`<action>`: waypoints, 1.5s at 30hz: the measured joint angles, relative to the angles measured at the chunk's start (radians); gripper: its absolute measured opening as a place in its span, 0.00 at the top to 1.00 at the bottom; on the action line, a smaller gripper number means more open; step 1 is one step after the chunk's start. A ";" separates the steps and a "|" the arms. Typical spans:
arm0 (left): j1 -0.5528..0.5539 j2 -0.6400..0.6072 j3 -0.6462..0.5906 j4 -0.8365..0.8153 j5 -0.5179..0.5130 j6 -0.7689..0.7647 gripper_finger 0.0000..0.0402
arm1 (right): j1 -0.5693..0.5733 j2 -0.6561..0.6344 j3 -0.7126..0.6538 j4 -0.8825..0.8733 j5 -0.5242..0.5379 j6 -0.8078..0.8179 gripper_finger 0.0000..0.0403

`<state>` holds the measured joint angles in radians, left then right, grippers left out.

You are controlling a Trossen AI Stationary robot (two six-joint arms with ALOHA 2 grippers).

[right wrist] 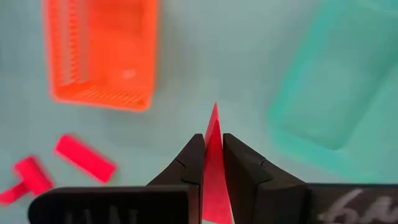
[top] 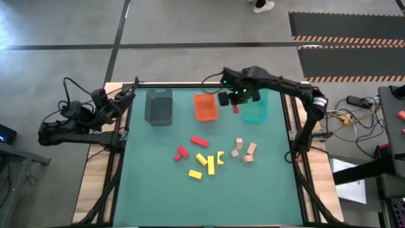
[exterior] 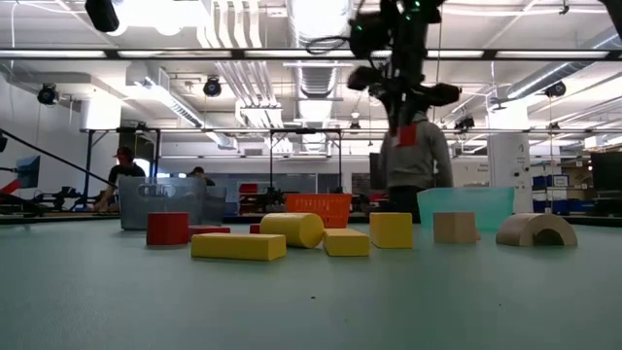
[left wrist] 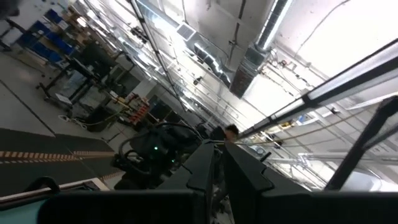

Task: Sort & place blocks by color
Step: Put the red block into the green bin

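Observation:
My right gripper (top: 235, 101) hangs above the table between the orange tray (top: 205, 107) and the teal tray (top: 254, 111), shut on a small red block (top: 235, 109). In the low view the gripper (exterior: 408, 115) is high up, with the red block (exterior: 408, 134) below it. More blocks lie on the green mat: red ones (top: 199, 141), yellow ones (top: 211, 164) and tan ones (top: 251, 149). My left gripper (top: 126, 98) waits at the table's far left corner, fingers shut (left wrist: 217, 171) and pointing up at the ceiling. My right gripper pinches the red block (right wrist: 213, 155) between its two fingers from above, pointing down. The block is lifted clear of the table. Its lower part sticks out below the fingertips (right wrist: 194, 163), seen edge-on as a thin red sliver.
A dark grey tray (top: 158, 106) stands at the far left of the mat, left of the orange one. Three red blocks (right wrist: 84, 158) lie on the mat near the orange tray (right wrist: 102, 56). People stand in the room behind the table (exterior: 416, 160).

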<state>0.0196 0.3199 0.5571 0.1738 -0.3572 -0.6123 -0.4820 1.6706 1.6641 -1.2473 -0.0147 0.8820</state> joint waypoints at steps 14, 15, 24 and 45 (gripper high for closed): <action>0.000 0.000 0.000 -0.004 -0.165 0.026 0.95 | -0.285 -0.048 -0.224 0.059 -0.028 -0.235 0.93; 0.000 0.000 0.000 -0.004 -0.180 0.026 0.95 | -0.296 -0.048 -0.238 0.071 -0.038 -0.246 0.93; 0.000 0.000 0.000 -0.003 -0.243 0.027 0.95 | -0.338 -0.048 -0.397 0.239 -0.049 -0.273 0.93; 0.000 0.000 -0.001 -0.003 -0.306 0.052 0.95 | -0.350 -0.027 -0.551 0.420 -0.042 -0.264 0.88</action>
<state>0.0193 0.3199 0.5560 0.1707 -0.6632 -0.5605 -0.8318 1.6432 1.1134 -0.8276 -0.0563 0.6176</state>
